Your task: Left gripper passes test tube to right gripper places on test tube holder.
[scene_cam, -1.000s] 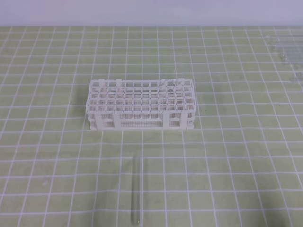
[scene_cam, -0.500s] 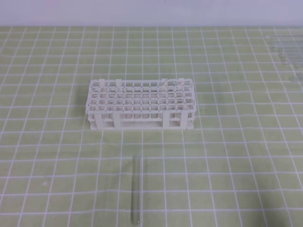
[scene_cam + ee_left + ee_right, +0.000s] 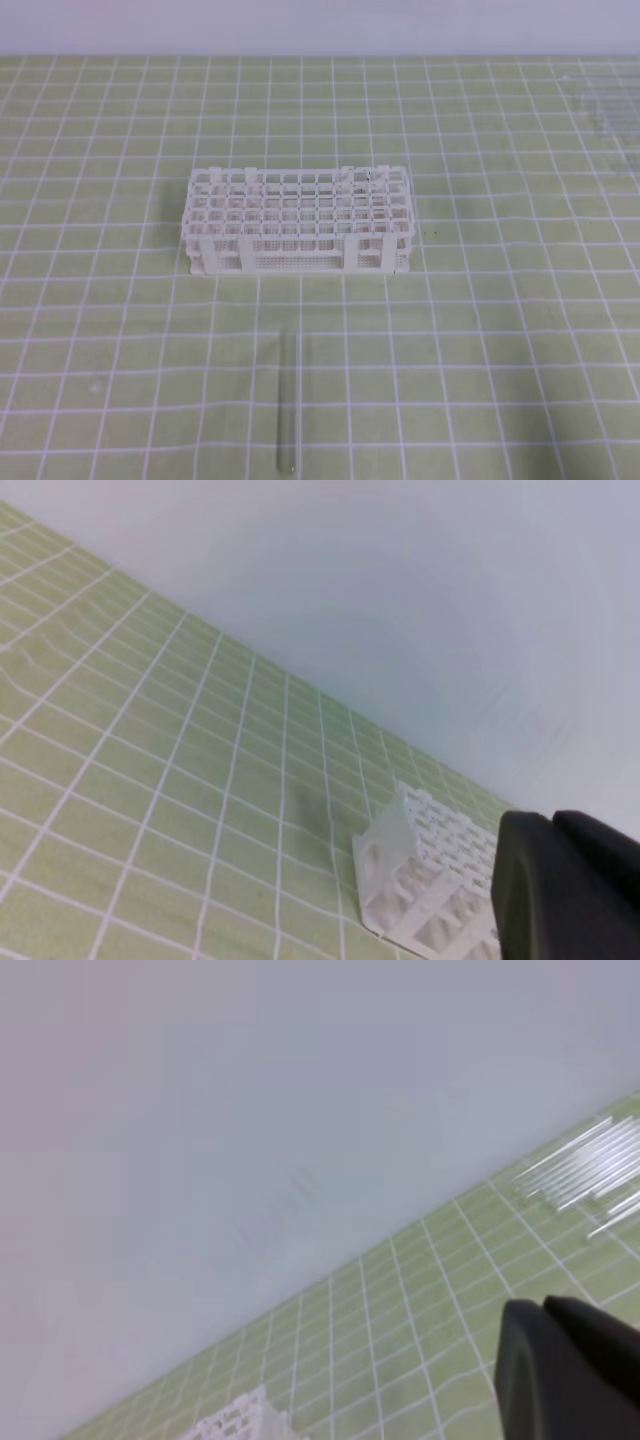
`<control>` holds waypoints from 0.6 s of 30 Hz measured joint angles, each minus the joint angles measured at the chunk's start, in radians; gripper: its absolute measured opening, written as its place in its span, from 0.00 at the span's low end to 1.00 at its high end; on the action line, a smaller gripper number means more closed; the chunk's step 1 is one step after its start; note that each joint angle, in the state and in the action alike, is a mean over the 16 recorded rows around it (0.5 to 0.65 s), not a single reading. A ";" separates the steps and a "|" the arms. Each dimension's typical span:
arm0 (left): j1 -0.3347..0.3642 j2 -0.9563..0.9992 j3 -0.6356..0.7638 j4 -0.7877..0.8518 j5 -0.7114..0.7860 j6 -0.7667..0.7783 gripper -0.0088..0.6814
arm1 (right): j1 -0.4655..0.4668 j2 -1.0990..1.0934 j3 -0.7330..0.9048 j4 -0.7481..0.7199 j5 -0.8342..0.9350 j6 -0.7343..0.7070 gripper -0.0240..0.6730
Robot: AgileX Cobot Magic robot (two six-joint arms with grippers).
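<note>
Nothing shifted on the mat over the last second: rack and tube in the same places as before, no arm yet in the high view.

Test tube holder point(image 3: 298, 222) standing near the middle of the green mat point(image 3: 500, 330), long side across the view; white plastic lattice, square holes on top, fine perforated panels along the near wall. Seen also from the left wrist point(image 3: 428, 878), end-on and tilted, and as a blurred white corner at the bottom edge of the right wrist view point(image 3: 238, 1422).

Test tube point(image 3: 286, 400) lying flat on the mat in front of the holder, well apart from it, pointing away from the camera; slim clear glass, nearly see-through, rounded end nearest the bottom edge of the view.

Mat matte yellow-green with a white square grid. Pale blue-grey wall point(image 3: 320, 25) behind, smooth and plain.

Clear glass tubes point(image 3: 590, 1170) lying in a faint cluster at the far right edge of the mat.

Left gripper point(image 3: 565, 885) only a black rounded finger in the frame's corner; apart or together, cannot tell. Right gripper point(image 3: 560, 1370) likewise, one black finger, spread not visible.
</note>
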 joint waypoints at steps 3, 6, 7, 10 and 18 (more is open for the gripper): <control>0.000 0.008 -0.021 -0.007 0.030 0.004 0.01 | 0.000 0.005 -0.024 0.022 0.033 -0.001 0.01; 0.000 0.041 -0.064 -0.014 0.074 0.004 0.01 | 0.000 0.032 -0.072 0.010 0.091 -0.001 0.01; 0.000 0.055 -0.082 -0.016 0.091 0.004 0.01 | 0.000 0.047 -0.093 0.002 0.117 -0.001 0.01; 0.000 0.114 -0.148 -0.023 0.154 0.009 0.01 | 0.000 0.108 -0.171 -0.031 0.210 -0.001 0.01; 0.000 0.417 -0.405 -0.033 0.450 0.110 0.01 | 0.000 0.361 -0.409 -0.153 0.451 -0.004 0.01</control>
